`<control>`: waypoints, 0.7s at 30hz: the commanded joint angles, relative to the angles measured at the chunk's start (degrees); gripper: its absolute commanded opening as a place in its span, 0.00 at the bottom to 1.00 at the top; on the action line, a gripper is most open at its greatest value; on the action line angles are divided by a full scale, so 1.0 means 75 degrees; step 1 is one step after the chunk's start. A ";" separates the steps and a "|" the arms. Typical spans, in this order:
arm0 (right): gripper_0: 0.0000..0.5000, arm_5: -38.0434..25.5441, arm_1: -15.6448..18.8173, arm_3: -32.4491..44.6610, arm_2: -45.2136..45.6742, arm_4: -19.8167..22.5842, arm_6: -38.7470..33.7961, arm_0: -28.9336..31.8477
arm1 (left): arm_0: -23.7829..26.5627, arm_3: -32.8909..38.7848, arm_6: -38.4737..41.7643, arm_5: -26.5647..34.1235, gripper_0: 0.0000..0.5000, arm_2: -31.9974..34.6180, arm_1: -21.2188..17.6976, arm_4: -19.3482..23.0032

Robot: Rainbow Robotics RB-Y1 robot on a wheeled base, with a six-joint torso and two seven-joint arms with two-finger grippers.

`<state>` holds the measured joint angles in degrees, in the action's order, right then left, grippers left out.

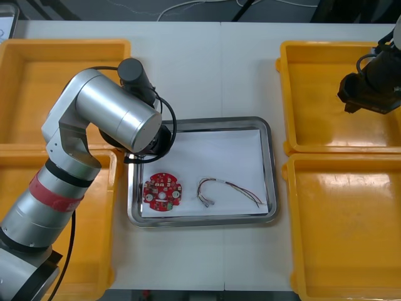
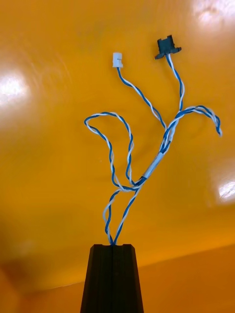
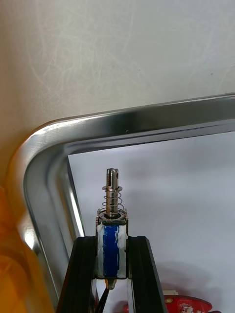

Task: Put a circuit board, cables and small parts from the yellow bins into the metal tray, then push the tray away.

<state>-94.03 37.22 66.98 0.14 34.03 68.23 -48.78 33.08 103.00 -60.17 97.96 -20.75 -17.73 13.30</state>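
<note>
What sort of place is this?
Likely a workshop kitting bench: yellow bins flank a metal tray with a circuit board; left gripper holds a small metal part over it, right gripper a cable over a bin.

We see a light worktop [image 1: 207,69]. It is pale and smooth, and it goes from side to side across the front view. A thin line [image 1: 220,75] runs down its middle, from the far edge toward us. In the left wrist view, we see lots of tiny scratches on the worktop. Past the far edge is a dark floor [image 1: 94,9]. A white cord [image 1: 178,5] lies on that floor in a loose curve. At the far left corner sits a flat white thing [image 1: 6,25] with a dark rim. We cannot tell what it is.
</note>
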 commanded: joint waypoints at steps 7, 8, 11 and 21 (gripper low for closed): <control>0.16 -0.0095 -0.0169 0.0351 0.0263 0.0079 -0.0202 0.0210 | -0.0274 0.0306 0.0172 -0.0113 0.00 0.0083 0.0383 -0.0344; 0.29 -0.0095 -0.0169 0.0351 0.0263 0.0068 -0.0202 0.0210 | -0.0297 0.0306 0.0148 -0.0124 0.00 0.0083 0.0383 -0.0344; 0.87 -0.0095 -0.0169 0.0409 0.0263 -0.0014 -0.0191 0.0210 | -0.0356 0.0306 0.0101 -0.0242 0.00 0.0083 0.0383 -0.0355; 1.00 -0.0095 -0.0099 0.0491 0.0334 -0.0202 -0.0706 0.0011 | -0.0414 0.0165 -0.0039 -0.0429 0.00 0.0083 0.0383 -0.0461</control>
<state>-94.39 36.48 68.67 0.84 33.42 67.52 -47.24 30.84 103.02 -60.18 96.17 -20.75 -16.28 10.65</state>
